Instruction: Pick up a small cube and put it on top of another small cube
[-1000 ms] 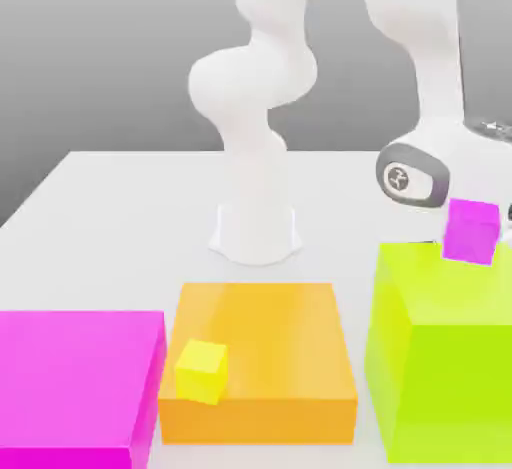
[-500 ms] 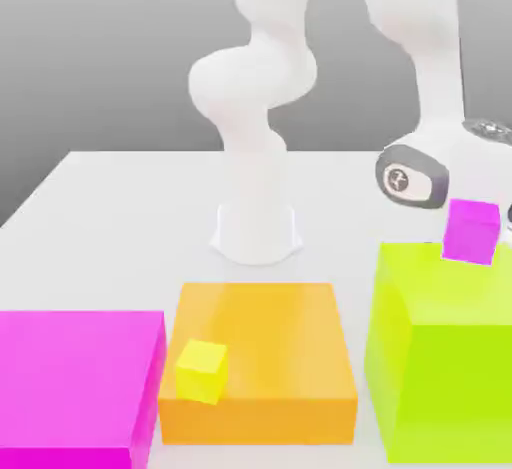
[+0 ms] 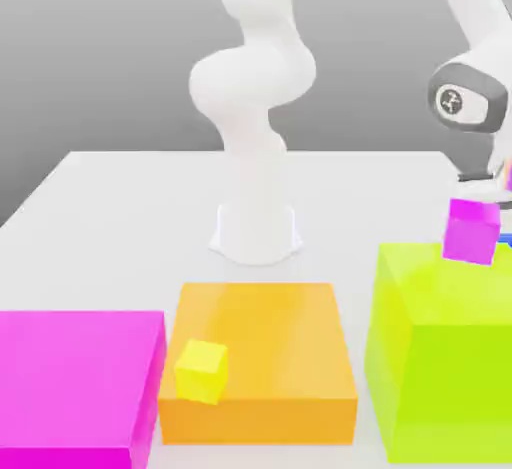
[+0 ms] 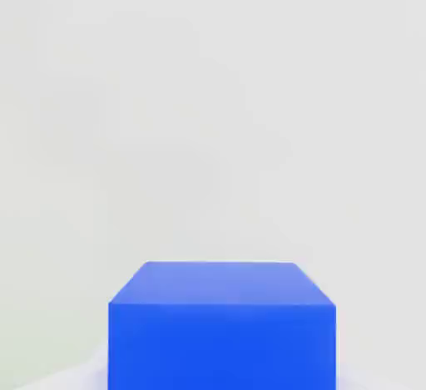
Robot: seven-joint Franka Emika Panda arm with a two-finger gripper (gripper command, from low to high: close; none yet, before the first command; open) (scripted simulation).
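- The arm's wrist (image 3: 468,97) has been raised well above the lime-green block (image 3: 445,352), where it hung low a second ago.
- The small magenta cube (image 3: 471,231) is left resting on that block's top, unmoved.
- The fingers are pressed together, and nothing is seen between them; the grasp appears to have been missed.
- The small yellow cube (image 3: 201,370) is unchanged on the orange block (image 3: 262,357).
- A blue block (image 4: 221,328) is seen from the hand.

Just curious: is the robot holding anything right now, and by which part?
It cannot be told. The small magenta cube sits on the lime block, ungripped; a blue block looms close in the hand view.
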